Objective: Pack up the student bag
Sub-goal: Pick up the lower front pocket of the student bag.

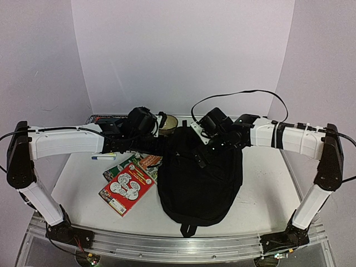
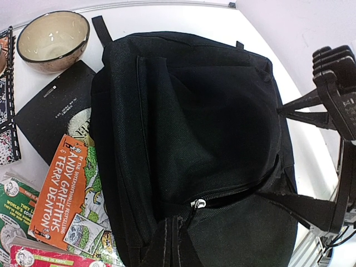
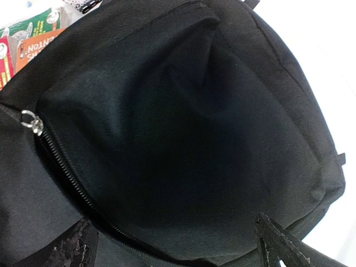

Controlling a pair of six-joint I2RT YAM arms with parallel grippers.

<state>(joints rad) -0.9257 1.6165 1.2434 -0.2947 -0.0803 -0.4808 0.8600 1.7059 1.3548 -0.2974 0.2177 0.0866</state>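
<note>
The student bag (image 1: 200, 181) is a big black backpack lying flat in the middle of the table, handle loop toward the near edge. My left gripper (image 2: 173, 223) is shut on the black zip pull that hangs from the silver slider (image 2: 198, 203) on the bag's front pocket. The same slider (image 3: 30, 121) shows in the right wrist view, with the zip teeth (image 3: 72, 181) running away from it. My right gripper (image 3: 167, 222) stands wide open over the bag's front panel (image 3: 183, 128), holding nothing. Its two fingertips (image 2: 278, 109) touch the bag's right side.
Left of the bag lie a red comic book (image 1: 127, 188), an orange and green book (image 2: 64, 194) and a black notebook (image 2: 55, 108). A cream bowl (image 2: 53, 39) stands behind them. A blue and white pen (image 1: 104, 157) lies further left.
</note>
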